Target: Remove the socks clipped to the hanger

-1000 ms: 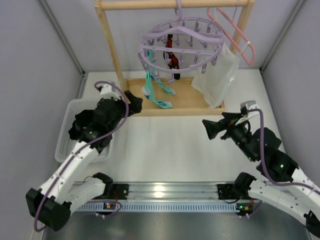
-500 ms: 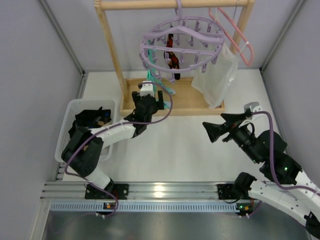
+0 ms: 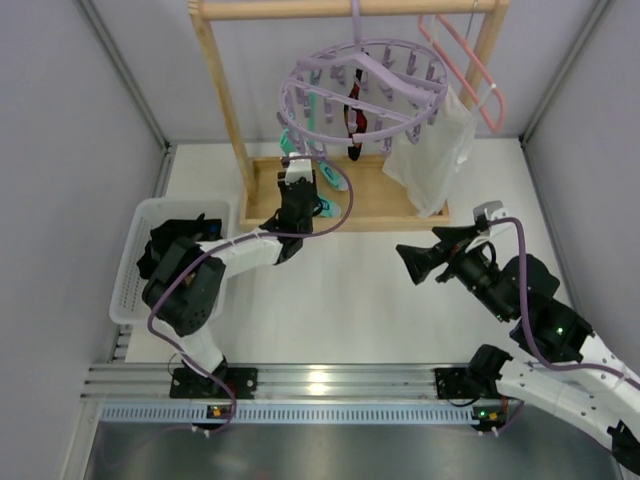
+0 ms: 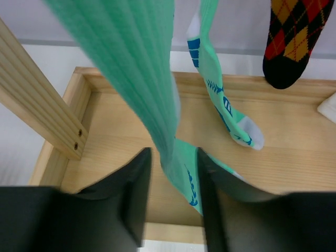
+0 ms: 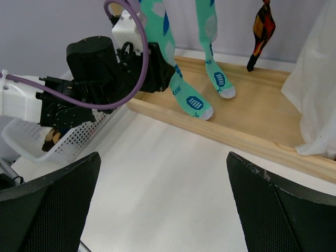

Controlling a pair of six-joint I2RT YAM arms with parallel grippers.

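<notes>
**Grasp on a hanging sock.** The left gripper (image 4: 173,157) is set at the teal sock (image 4: 149,73), which hangs from the lavender ring hanger (image 3: 378,70) down to the wooden rack base (image 4: 294,142). Its jaws stand close on either side of the sock's lower leg; whether they already pinch it cannot be told. The right gripper (image 3: 408,264) is spread wide over the worktop (image 3: 340,310). A second teal sock (image 4: 223,105) and an argyle sock (image 4: 294,37) hang just beside.

**Risks.** The hold sits low on a stretchy sock, so a pull may lengthen the knit rather than open the clip, or the fabric may slide out of the jaws. The hanger hangs tilted from one hook, so a sideways pull may swing it or lift it off the rail (image 3: 350,8).

**Containers.** The white basket (image 3: 128,290), left of the rack, holds dark items, probably socks, too small to tell. The translucent cloth bag (image 3: 432,160) hangs at the ring's right side; its contents are hidden.
</notes>
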